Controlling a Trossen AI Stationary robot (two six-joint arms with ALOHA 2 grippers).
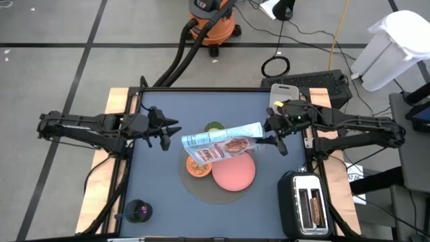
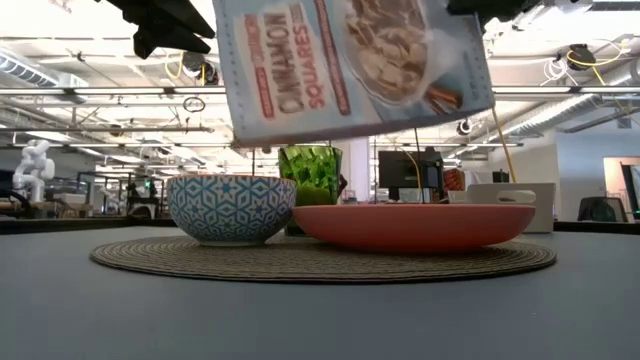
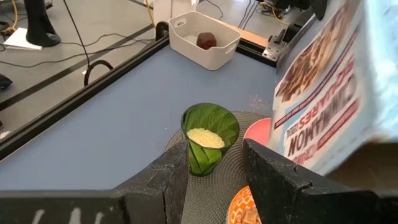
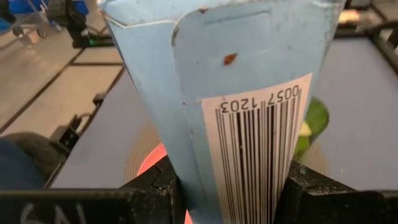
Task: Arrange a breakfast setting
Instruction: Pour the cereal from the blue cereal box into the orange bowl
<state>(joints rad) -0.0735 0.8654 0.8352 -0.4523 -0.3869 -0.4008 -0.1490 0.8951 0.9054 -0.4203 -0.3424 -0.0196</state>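
Observation:
My right gripper is shut on a blue cereal box held in the air over the round woven mat. On the mat stand an orange bowl, a pink plate and a green cup with pale grains inside. The box's left end hangs above the bowl. My left gripper hovers open just left of the box, with nothing between its fingers. A dark-red fruit lies in a white bin at the far right. My right gripper pinches the box between its two fingers near its right end, beside the barcode panel. The fingers come from the table's right, slanting a little down, along the box's length. The box is lifted clear and tilted, its left end lower.
A black toaster stands at the near right corner with something brown in a slot. A dark holder with something purple in it sits at the near left. Bare blue tabletop lies left of the mat and along the near edge.

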